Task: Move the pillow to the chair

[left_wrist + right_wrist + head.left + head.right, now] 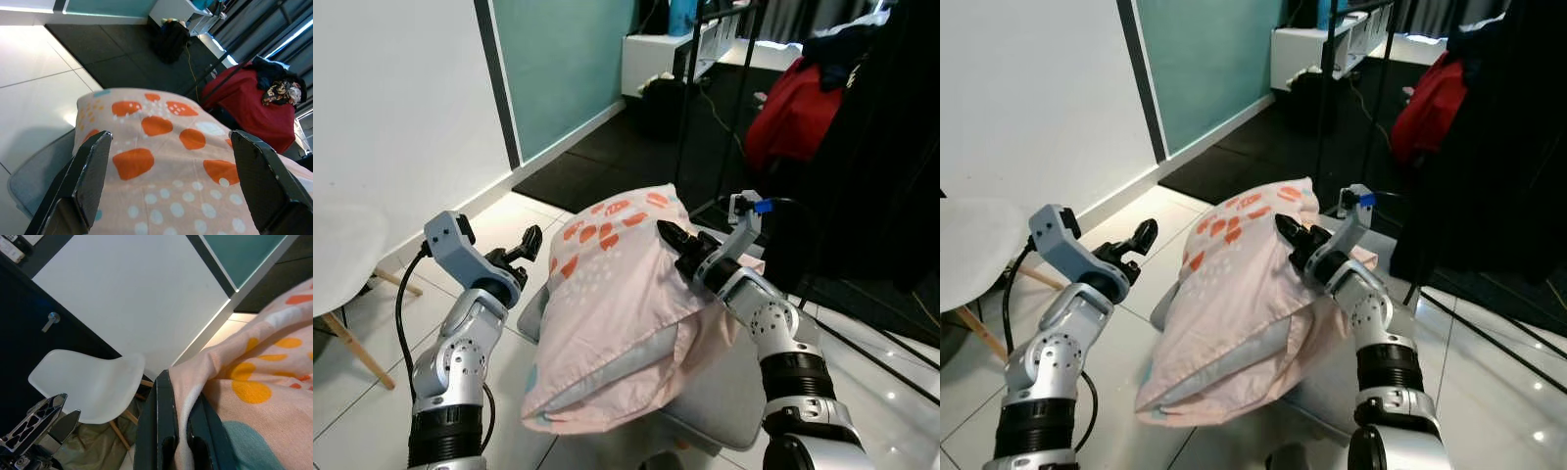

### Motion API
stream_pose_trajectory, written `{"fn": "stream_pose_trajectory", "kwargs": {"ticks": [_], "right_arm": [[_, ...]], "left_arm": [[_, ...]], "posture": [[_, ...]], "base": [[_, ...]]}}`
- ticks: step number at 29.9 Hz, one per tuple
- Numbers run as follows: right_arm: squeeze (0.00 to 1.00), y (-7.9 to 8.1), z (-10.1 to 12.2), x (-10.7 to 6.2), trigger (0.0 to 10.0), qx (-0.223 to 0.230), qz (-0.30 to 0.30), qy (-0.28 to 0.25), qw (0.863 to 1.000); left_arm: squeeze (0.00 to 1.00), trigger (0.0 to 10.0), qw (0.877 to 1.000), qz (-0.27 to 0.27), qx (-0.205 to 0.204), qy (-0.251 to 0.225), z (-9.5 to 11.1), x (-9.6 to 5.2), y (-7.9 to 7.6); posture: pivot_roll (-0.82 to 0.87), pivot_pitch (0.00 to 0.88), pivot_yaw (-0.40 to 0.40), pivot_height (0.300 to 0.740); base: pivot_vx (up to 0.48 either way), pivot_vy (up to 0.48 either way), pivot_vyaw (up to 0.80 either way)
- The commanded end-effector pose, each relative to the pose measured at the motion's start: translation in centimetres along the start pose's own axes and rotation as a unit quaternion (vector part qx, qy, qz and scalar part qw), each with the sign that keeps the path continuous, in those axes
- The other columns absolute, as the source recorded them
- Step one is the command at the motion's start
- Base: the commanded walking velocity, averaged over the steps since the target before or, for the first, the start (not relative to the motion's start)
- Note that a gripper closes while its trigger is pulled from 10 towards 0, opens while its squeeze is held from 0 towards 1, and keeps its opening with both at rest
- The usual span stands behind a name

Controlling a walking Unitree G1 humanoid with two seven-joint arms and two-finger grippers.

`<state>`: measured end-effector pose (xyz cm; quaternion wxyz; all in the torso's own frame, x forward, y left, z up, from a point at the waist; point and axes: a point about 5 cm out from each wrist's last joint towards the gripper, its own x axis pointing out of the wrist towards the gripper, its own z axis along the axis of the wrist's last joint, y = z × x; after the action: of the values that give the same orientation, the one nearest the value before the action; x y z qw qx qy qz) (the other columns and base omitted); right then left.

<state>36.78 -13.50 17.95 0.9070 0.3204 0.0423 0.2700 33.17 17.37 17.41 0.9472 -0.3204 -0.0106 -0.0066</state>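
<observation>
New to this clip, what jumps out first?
The pink pillow with orange spots, lying on a grey seat between the arms. The right tool is shut on its fabric; the left tool hangs open beside it. A white chair stands at far left by the wall.

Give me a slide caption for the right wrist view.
Right gripper pinches the pink pillow, white chair beyond.

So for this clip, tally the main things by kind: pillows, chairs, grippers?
Pillows: 1, the pink pillow with orange spots.
Chairs: 2, a white chair with wooden legs and a grey chair under the pillow.
Grippers: 2, the left gripper open beside the pillow, the right gripper pinching its fabric.
Total: 5.
</observation>
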Motion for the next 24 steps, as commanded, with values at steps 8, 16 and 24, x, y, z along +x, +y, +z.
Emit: {"fn": "stream_pose_trajectory", "kwargs": {"ticks": [8,16,24], "right_arm": [[0.00,1.68,1.13,0.85,0.0,-0.006,0.039,-0.021,0.999],[0.00,1.83,1.08,0.97,0.0,-0.006,0.042,-0.020,0.999],[0.00,1.99,0.95,1.03,0.0,-0.005,0.045,-0.019,0.999]], "left_arm": [[0.00,10.0,1.000,0.002,0.021,0.018,-0.74,-0.10,0.01],[0.00,10.0,1.000,0.001,0.020,0.012,-0.75,-0.05,0.00],[0.00,10.0,0.999,-0.003,0.044,0.010,-0.99,-0.17,-0.06]], "posture": [[-0.17,0.000,-0.018,0.674],[-0.17,0.000,-0.018,0.688],[-0.17,0.000,-0.014,0.697]], "base": [[-0.300,0.000,0.00],[0.000,0.000,0.00],[0.000,0.000,0.00]]}}
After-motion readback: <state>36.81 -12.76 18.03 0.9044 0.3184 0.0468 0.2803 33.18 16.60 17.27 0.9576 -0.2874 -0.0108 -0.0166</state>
